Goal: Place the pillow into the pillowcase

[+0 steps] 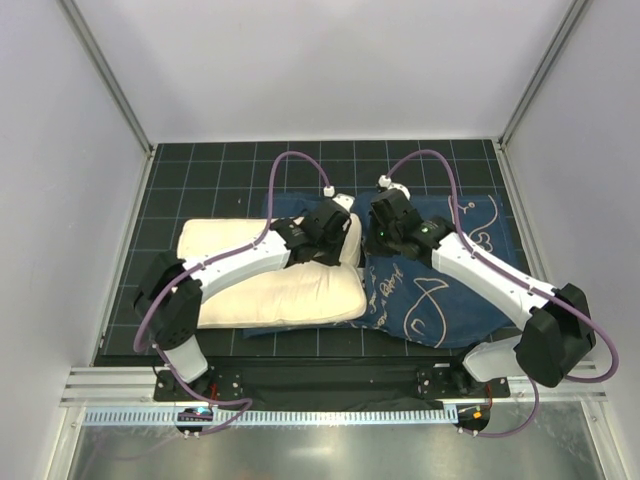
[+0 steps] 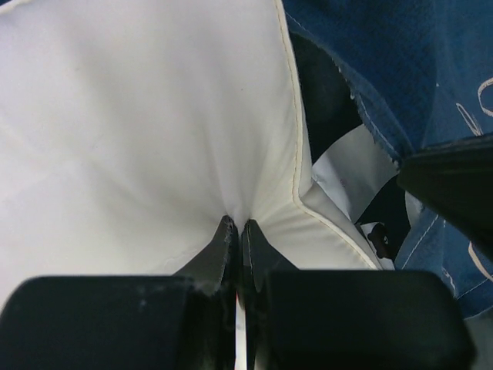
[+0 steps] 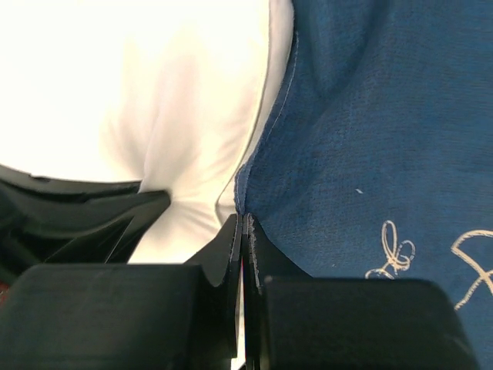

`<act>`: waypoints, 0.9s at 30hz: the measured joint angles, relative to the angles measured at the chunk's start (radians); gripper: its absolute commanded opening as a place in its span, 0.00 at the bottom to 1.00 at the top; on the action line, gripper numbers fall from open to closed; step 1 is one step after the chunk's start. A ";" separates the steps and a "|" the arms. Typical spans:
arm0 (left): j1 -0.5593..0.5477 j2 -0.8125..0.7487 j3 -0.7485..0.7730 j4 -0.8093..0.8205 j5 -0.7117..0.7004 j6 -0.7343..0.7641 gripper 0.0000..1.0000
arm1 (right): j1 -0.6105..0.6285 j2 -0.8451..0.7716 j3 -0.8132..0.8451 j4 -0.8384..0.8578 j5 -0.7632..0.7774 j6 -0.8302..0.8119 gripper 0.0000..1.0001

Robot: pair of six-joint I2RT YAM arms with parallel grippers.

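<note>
Pillow (image 1: 270,290) lies on L half of black grid mat (image 1: 200,170), with its R end over the L edge of the pillowcase (image 1: 440,300), which is spread on the R half. L gripper (image 2: 236,225) is pinched tight on pillow fabric nr the corner seam. R gripper (image 3: 240,220) is clamped on the pillowcase hem, just beside it. Both wrists crowd that spot, w/ purple cables (image 1: 290,170) arching behind.

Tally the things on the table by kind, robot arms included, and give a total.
cream-white pillow: 1
navy-blue pillowcase: 1
robot arms: 2
total: 4
</note>
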 measured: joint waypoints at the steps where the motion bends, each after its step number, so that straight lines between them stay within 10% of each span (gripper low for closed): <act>1: -0.004 -0.002 0.000 -0.006 0.001 -0.001 0.00 | -0.004 0.000 0.000 -0.003 0.003 0.000 0.04; 22: 0.026 -0.066 -0.100 -0.038 -0.024 -0.027 0.00 | -0.029 -0.031 -0.116 -0.037 0.109 0.024 0.05; 27: 0.108 -0.121 -0.154 -0.041 -0.005 -0.026 0.00 | -0.028 0.031 -0.158 -0.020 0.118 0.019 0.22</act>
